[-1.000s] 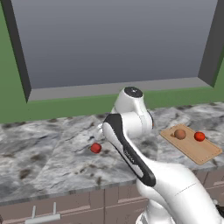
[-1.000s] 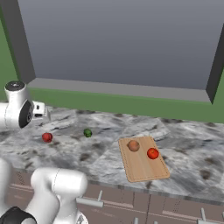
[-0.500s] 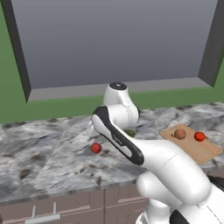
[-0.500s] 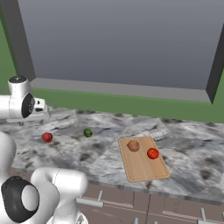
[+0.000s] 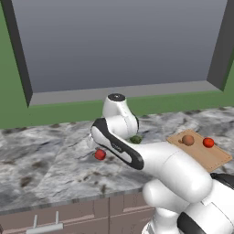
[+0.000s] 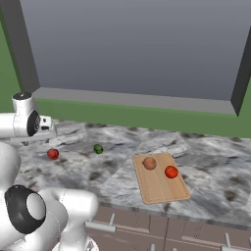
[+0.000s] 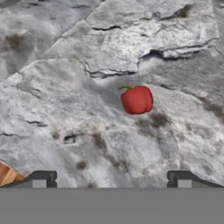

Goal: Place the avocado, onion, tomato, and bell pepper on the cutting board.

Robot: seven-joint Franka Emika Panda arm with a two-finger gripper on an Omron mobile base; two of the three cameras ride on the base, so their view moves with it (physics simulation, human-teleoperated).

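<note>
On the marbled grey worktop (image 6: 206, 162), the cutting board (image 6: 159, 188) lies toward the right side, with the onion (image 6: 149, 163) and the tomato (image 6: 171, 171) resting on it, near each other but apart. The same pair shows on the board in the left base view — onion (image 5: 188, 140) beside tomato (image 5: 208, 142).

The bell pepper (image 7: 137, 99) sits on bare stone, well away from the board; in the hand view it lies ahead of the pincer (image 7: 111, 179), a little right of centre, with a small green stem at its top. The pincer is spread wide, its two dark tips far apart at the bottom of that view, and nothing lies between them.

From the right base view the bell pepper (image 6: 52, 154) is at the left, and the avocado (image 6: 98, 148) lies off the board between it and the board's near corner. In the left base view the avocado (image 5: 135, 139) peeks out beside the white arm — partly hidden by it.
</note>
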